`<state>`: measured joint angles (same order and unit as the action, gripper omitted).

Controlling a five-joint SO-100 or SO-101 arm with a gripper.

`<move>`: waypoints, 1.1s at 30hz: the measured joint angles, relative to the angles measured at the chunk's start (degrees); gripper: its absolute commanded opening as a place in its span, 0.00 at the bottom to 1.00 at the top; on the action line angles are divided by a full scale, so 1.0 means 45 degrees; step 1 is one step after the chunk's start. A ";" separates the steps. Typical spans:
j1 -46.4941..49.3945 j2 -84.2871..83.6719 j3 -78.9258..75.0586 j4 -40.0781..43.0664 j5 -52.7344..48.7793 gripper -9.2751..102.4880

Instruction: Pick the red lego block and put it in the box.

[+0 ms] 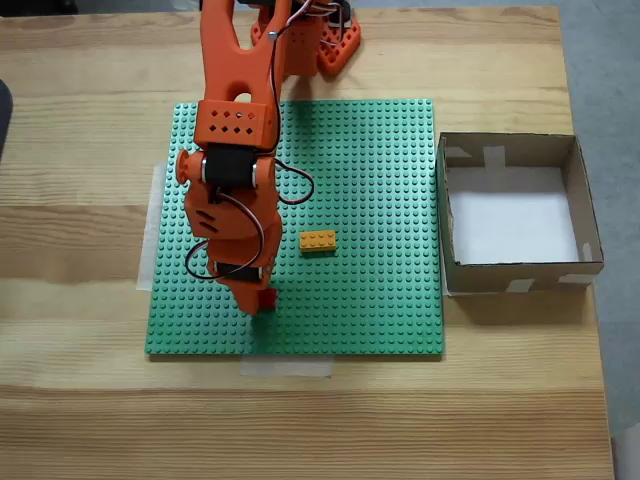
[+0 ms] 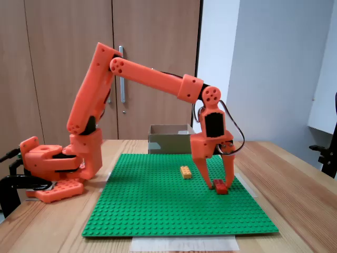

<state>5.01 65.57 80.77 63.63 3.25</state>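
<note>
— Where is the red lego block point(image 2: 220, 186) found?

— It is seen resting on the green baseplate point(image 1: 380, 300), toward the plate's near-left part in the top-down fixed view, not far from the lower edge. In that view only a small red corner point(image 1: 266, 297) is exposed beneath the orange arm point(image 1: 235, 150).

— And how is it placed against the claw?

— In the side fixed view the gripper point(image 2: 219, 182) is lowered over the block, one finger point(image 2: 205, 171) set to its left and the other to its right. The jaws are spread apart, and the block is seen between the tips, still seated on the plate. Whether either tip is touching the block cannot be told.

— What else is carried by the plate?

— A yellow-orange brick point(image 1: 318, 241) is laid near the plate's middle, apart from the claw.

— And the box point(image 1: 590, 215)?

— It is set on the wooden table point(image 1: 80, 400), just beside the plate's right edge in the top-down view; its white bottom is bare. In the side view it point(image 2: 169, 142) is seen behind the plate's far edge.
</note>
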 measured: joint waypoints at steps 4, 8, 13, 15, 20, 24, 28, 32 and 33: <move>0.0000 0.0000 0.0000 0.0000 0.0039 0.17; 0.0000 0.0000 0.0000 -0.0078 -0.0527 0.15; -0.0020 0.0000 -0.0020 -0.0098 -0.0879 0.13; -0.0020 -0.0020 -0.0234 0.0156 -0.0918 0.13; -0.0020 -0.0039 -0.1133 0.1191 -0.1367 0.13; -0.0020 -0.0039 -0.1816 0.1875 -0.1523 0.13; -0.0020 0.0156 -0.2109 0.2305 -0.1543 0.14; -0.0293 0.1484 -0.2207 0.2461 -0.1621 0.14; -0.0332 0.1562 -0.2207 0.2480 -0.1621 0.14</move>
<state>3.52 72.60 70.84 74.79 -4.04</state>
